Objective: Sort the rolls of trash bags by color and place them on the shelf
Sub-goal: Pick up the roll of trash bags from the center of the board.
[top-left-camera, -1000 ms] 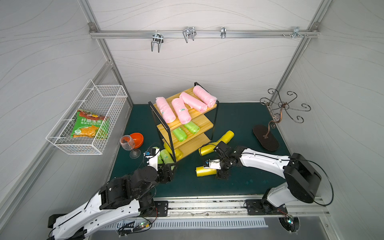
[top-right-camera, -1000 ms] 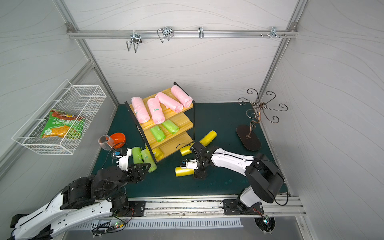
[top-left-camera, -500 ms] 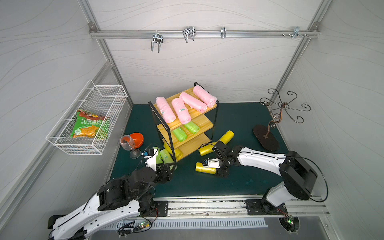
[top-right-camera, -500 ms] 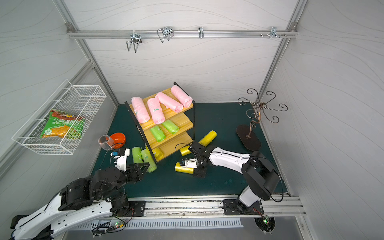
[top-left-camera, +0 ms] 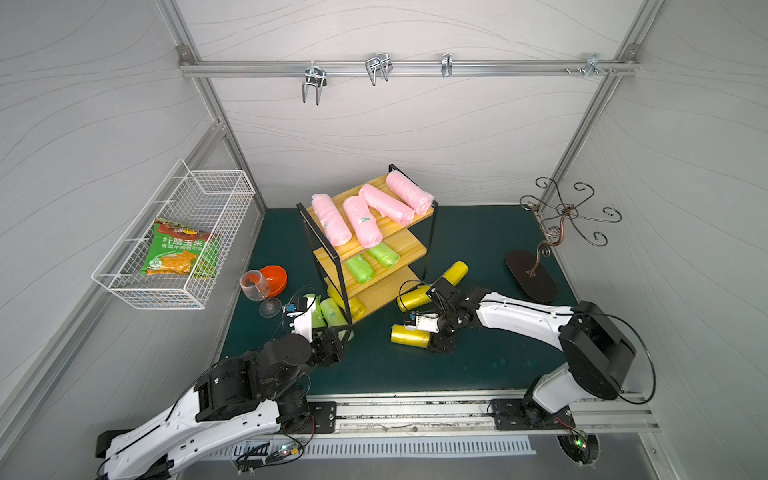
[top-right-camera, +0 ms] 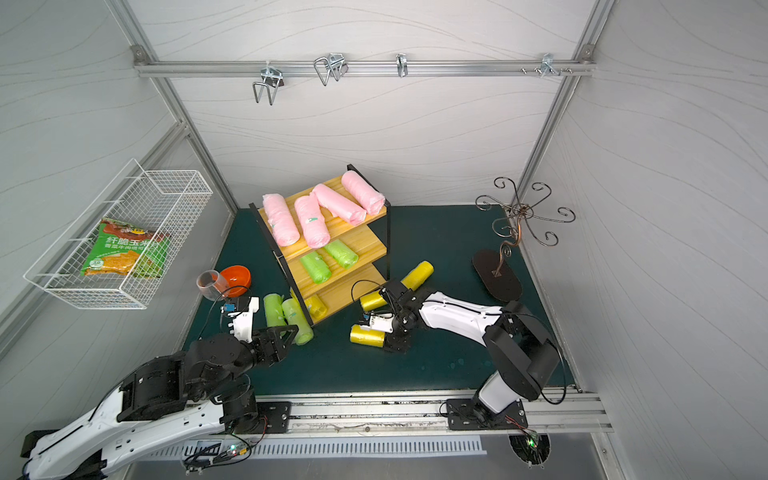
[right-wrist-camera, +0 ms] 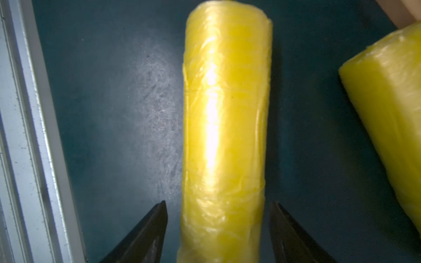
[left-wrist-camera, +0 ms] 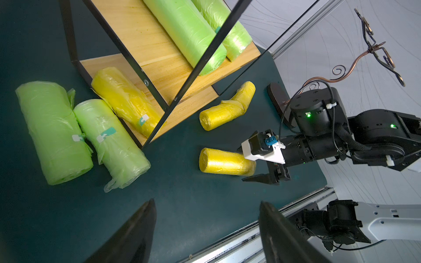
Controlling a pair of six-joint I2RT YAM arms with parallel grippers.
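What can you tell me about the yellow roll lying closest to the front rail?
The yellow roll is a glossy, crinkled plastic cylinder lying flat on the dark green mat, touching no other roll. The right pincer straddles one end, open, with narrow gaps either side, not yet squeezing it.

This is looking like a robotics lab test cell. Plain white panel walls (top-left-camera: 415,137) and a silver aluminium profile frame (top-left-camera: 498,66) are boxing in a dark green mat-covered desk (top-left-camera: 478,365). Two white-and-black robot arms (top-left-camera: 519,313) are sitting bolted to a slotted metal rail (top-left-camera: 415,409). Staged household props are standing about: a white wire basket (top-left-camera: 216,187), a three-tier yellow wooden shelf in a black frame (top-left-camera: 409,245) and a stemmed wine glass (top-left-camera: 253,284).
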